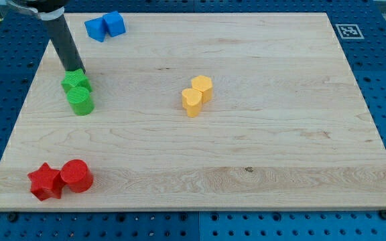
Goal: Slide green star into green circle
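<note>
1. Your rod carries no claw, so nothing opens, closes or holds; my tip (76,71) is its lower end, and it rests against the upper edge of the green star (75,82), on the side facing the view's top.
2. Green star: you find it near the board's left edge, in the upper part of the wooden board (260,154).
3. Green circle (81,101): it sits just below the green star, toward the view's bottom, and the two touch.
4. Two blue blocks (105,26): a touching pair above the green star and slightly to the view's right, close to the board's top edge. Their shapes are a triangle and a cube.
5. Two yellow blocks (197,95): a touching pair well to the view's right of the green star, near the board's middle.
6. Red star (45,181) and red circle (77,176): side by side and touching, far below the green star, near the board's bottom left corner.
</note>
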`<state>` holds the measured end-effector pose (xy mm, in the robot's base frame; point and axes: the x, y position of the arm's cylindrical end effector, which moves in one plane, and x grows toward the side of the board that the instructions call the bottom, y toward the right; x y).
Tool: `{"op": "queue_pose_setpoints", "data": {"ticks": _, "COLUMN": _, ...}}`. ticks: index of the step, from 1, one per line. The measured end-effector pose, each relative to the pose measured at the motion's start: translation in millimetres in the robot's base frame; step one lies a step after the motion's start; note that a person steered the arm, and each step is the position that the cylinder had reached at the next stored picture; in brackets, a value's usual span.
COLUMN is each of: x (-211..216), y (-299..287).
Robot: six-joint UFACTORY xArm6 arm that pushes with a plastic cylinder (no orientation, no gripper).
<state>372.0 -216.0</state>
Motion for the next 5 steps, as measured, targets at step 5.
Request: {"op": "queue_pose_setpoints", "data": {"ticks": 5, "x": -25, "y": 62}}
